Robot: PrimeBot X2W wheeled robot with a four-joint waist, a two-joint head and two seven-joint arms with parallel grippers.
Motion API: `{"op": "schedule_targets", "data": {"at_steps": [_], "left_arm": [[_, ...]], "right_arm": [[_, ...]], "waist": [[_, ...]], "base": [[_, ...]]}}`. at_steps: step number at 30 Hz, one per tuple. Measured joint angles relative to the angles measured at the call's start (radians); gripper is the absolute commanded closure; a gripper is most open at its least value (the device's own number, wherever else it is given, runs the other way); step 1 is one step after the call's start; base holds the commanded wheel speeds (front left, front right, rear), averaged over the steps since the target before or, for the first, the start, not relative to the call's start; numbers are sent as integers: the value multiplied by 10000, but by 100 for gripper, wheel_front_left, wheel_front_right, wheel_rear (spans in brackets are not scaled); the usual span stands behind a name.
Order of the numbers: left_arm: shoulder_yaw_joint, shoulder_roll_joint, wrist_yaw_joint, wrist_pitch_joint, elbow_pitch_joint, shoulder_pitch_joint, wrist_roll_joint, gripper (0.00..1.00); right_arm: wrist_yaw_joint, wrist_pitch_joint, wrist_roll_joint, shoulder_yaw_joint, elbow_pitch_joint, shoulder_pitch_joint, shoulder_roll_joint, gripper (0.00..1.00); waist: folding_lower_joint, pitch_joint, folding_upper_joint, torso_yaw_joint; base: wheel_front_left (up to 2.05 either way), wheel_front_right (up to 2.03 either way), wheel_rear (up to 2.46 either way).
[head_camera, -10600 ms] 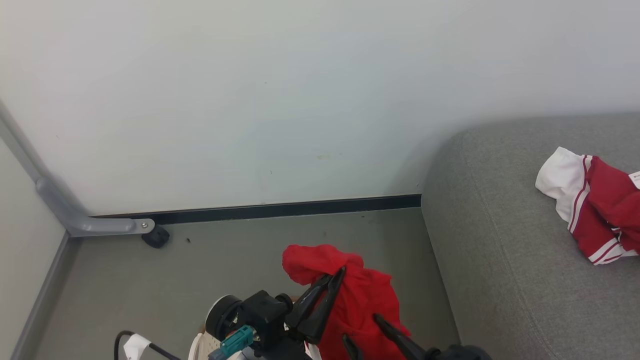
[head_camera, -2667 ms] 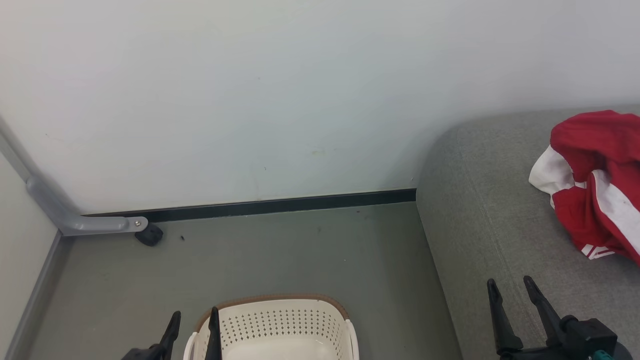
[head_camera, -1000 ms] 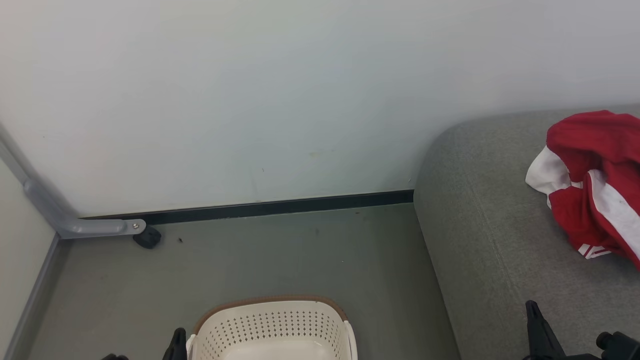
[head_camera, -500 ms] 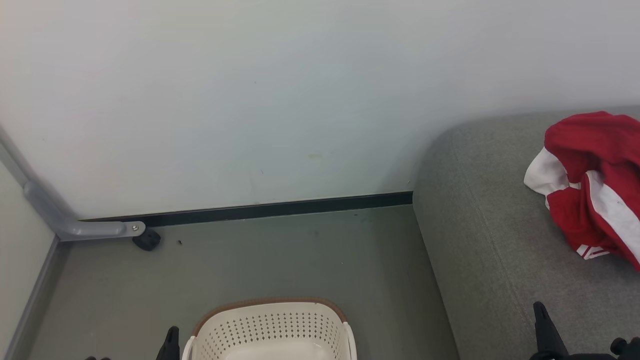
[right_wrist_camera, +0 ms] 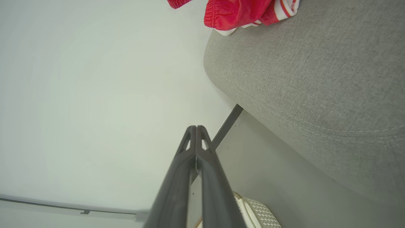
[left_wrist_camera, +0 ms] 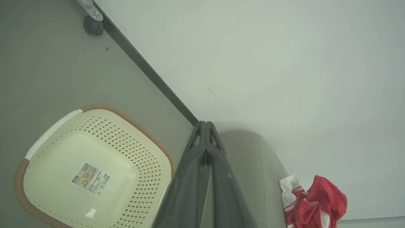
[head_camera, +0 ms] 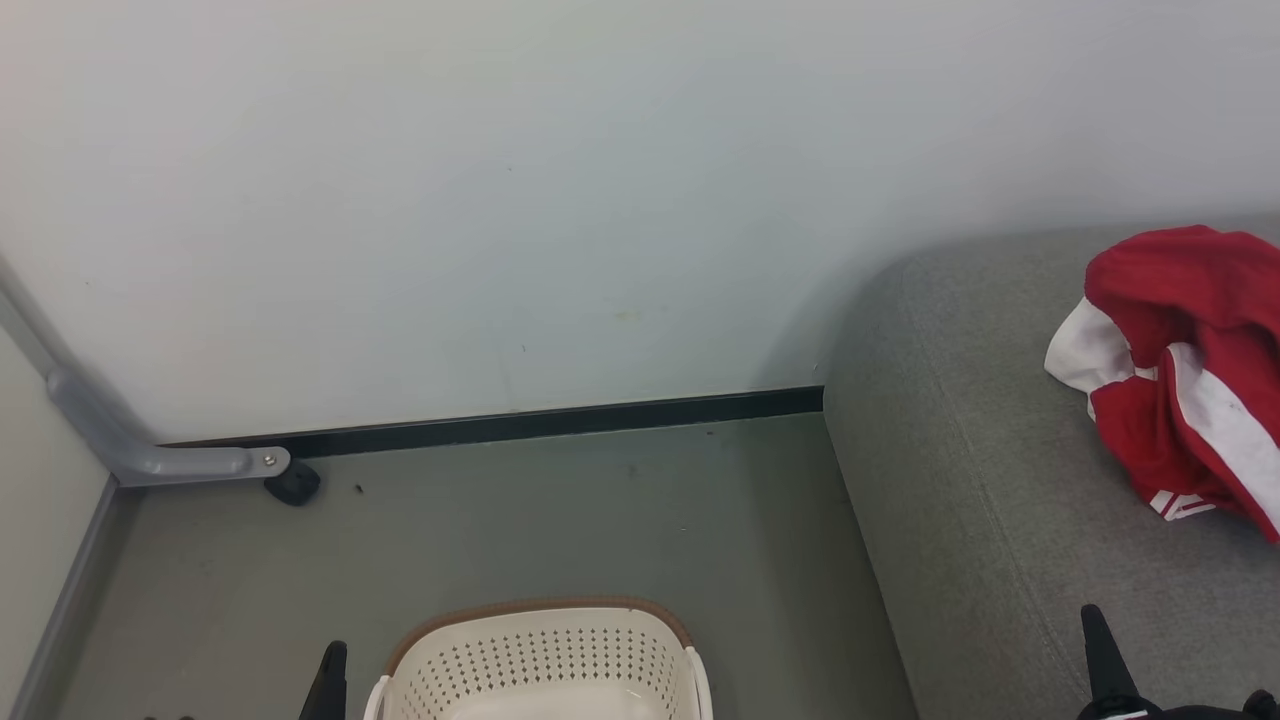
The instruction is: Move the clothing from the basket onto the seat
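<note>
The red and white clothing [head_camera: 1185, 370] lies bunched on the grey seat [head_camera: 980, 480] at the right of the head view; the left wrist view shows this clothing [left_wrist_camera: 311, 202] too, and so does the right wrist view's clothing [right_wrist_camera: 246, 12]. The cream basket [head_camera: 540, 660] with a brown rim stands on the floor at the bottom centre. In the left wrist view the basket [left_wrist_camera: 91, 167] holds just a label on its bottom. My left gripper [left_wrist_camera: 205, 124] is shut and holds nothing, beside the basket's left. My right gripper [right_wrist_camera: 196, 127] is shut and bare, low over the seat's front.
A pale wall with a black skirting strip [head_camera: 540, 420] runs behind the grey floor [head_camera: 500, 530]. A grey metal bracket [head_camera: 160, 460] with a black foot [head_camera: 293, 484] stands at the left corner.
Both grippers have sunk lower in the head view, so just their tips show. The clothing and basket have stayed in place.
</note>
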Motion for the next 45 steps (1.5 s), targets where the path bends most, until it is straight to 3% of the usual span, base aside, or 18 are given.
{"op": "schedule_targets", "data": {"at_steps": [36,45], "left_arm": [[1304,-276,-878,1101,0,-316,-4092,100],[1325,-307,-951,1101,-4,-394,-4289,100]], "right_arm": [[437,1233,4840,-1212,-42,-168,443,100],[439,1273,4911,-1248,-46,-170,454,100]], "waist": [[0,-134,0,-55],[0,-134,0,-55]], "base": [[0,0,0],[0,0,0]]}}
